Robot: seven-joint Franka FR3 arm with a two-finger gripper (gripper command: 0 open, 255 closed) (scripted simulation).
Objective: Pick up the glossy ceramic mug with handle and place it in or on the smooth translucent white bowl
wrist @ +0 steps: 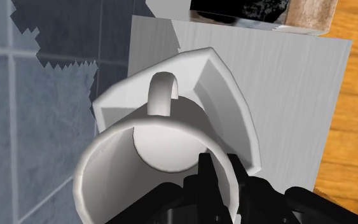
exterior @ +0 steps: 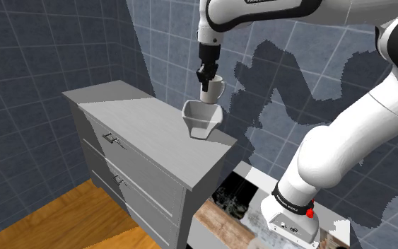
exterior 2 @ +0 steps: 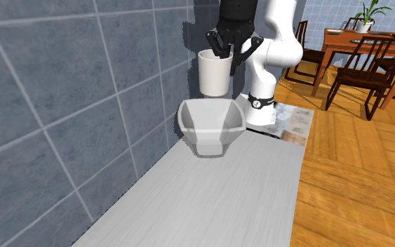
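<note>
A white mug (exterior: 212,90) with a handle hangs upright in the air, and my black gripper (exterior: 206,74) is shut on its rim from above. Just below it sits the white angular bowl (exterior: 203,118) on the grey cabinet top. In the second exterior view the mug (exterior 2: 215,72) floats a little above the far rim of the bowl (exterior 2: 211,126), with the gripper (exterior 2: 225,52) clasping its wall. The wrist view looks into the mug (wrist: 152,153), whose wall sits between the fingers of the gripper (wrist: 219,175); the bowl (wrist: 228,95) lies beneath, under the handle side.
The bowl stands near the end of a grey drawer cabinet (exterior: 141,141) set against a blue tiled wall (exterior 2: 69,105). Wooden floor (exterior 2: 357,182) lies beside it. A dining table with chairs (exterior 2: 360,42) stands far behind the arm. The robot's stand (exterior: 289,219) is close to the cabinet's end.
</note>
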